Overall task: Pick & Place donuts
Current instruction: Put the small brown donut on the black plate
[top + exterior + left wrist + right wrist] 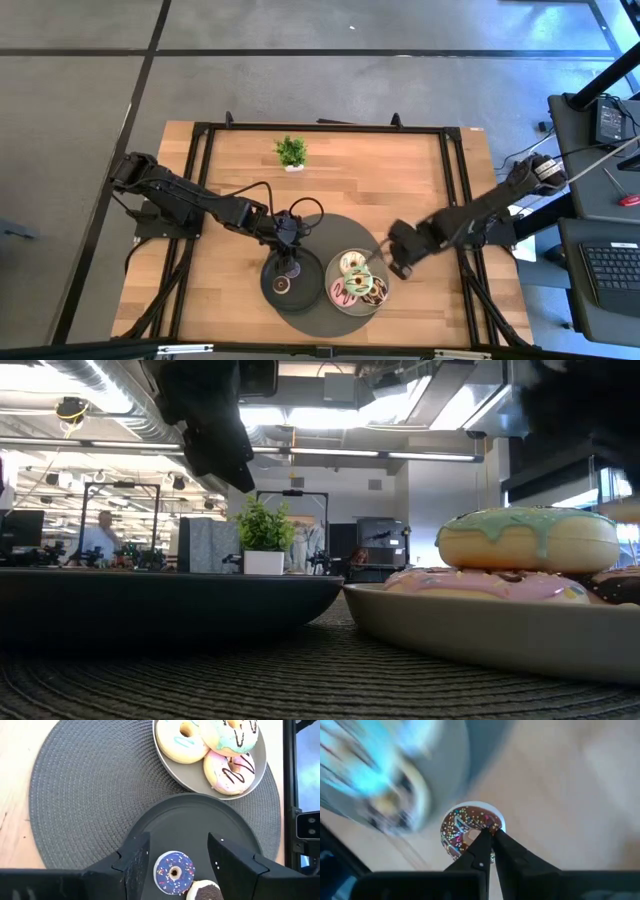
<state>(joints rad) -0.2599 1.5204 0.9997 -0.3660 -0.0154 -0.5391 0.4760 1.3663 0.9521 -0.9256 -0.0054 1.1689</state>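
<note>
Left end effector (175, 862) open above dark plate (235, 827), straddling purple donut (174, 872) beside a chocolate one (206, 893). Right end effector (489, 851) pinched shut on rim of sprinkled brown donut (465, 830), just off grey plate (336, 303) of iced donuts (352, 264). Best carried level, slowly, then released low over the dark plate, clear of the left arm.

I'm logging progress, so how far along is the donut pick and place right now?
Done: a purple donut and a brown one lie on the dark plate, with the left hand open above them. In hand: the right hand is shut on a sprinkled donut beside the grey plate. Left: the pink donut, green donut and white donut sit on that grey plate.
</note>
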